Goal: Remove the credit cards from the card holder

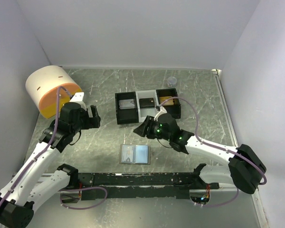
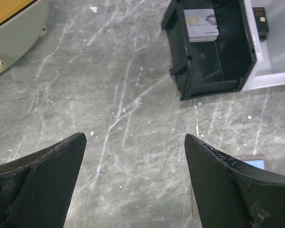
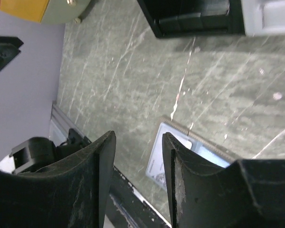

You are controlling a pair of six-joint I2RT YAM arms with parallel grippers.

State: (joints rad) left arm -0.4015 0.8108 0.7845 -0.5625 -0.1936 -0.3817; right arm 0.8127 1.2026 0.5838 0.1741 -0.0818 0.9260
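The work surface is a table (image 1: pixel 104 90) with a grey-green, marble-pattern top crossed by thin white veins. Plain white panels enclose it on three sides: a back wall (image 1: pixel 133 28), a left wall (image 1: pixel 9 52) and a right wall (image 1: pixel 263 66). A narrow pale strip (image 1: pixel 133 68), possibly metal trim, runs along the foot of the back wall. Lighting is even and diffuse, and shadows on the tabletop are soft.

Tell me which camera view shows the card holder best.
The top external view: the card holder lies open and whole, with nothing covering it. The right wrist view shows only part of the card holder, behind its own fingers. The left wrist view catches just a corner.
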